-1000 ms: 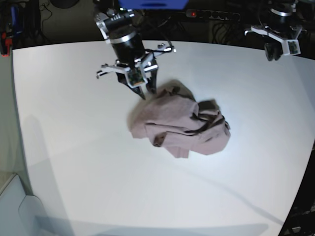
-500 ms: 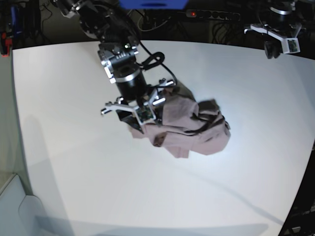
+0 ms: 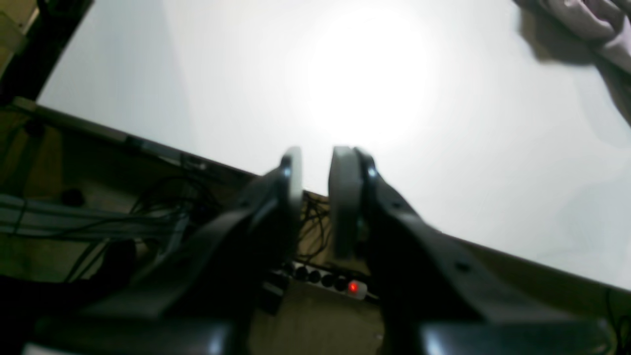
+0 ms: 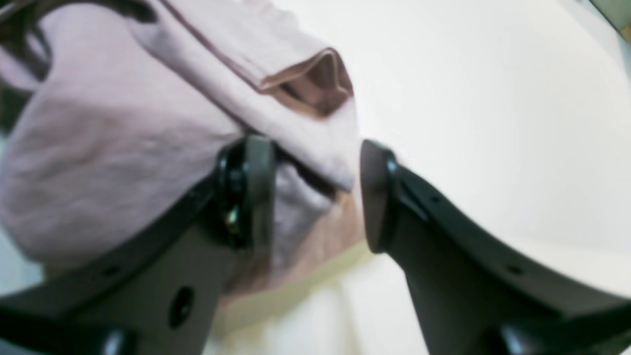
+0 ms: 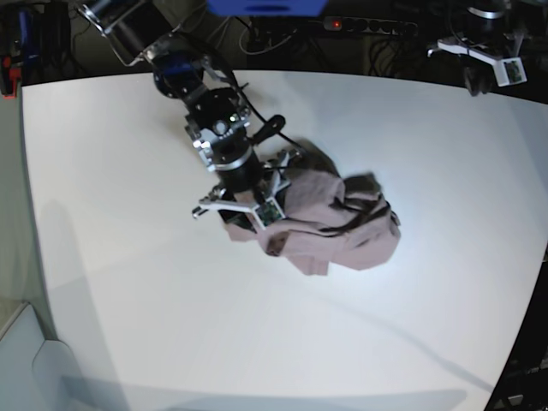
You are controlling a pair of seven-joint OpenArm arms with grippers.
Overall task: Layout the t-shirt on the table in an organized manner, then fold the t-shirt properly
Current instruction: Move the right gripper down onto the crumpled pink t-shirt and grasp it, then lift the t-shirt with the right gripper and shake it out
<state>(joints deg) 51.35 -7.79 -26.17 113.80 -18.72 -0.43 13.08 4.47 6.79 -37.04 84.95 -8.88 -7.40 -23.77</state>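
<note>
- Your right gripper has its jaws spread wide around an edge of the t-shirt, ready to pinch it, I think.
- Your left gripper has its jaws nearly together, holding nothing, parked at the table edge.
- The t-shirt sits bunched mid-table; its lump runs sideways, with no clear top.
</note>
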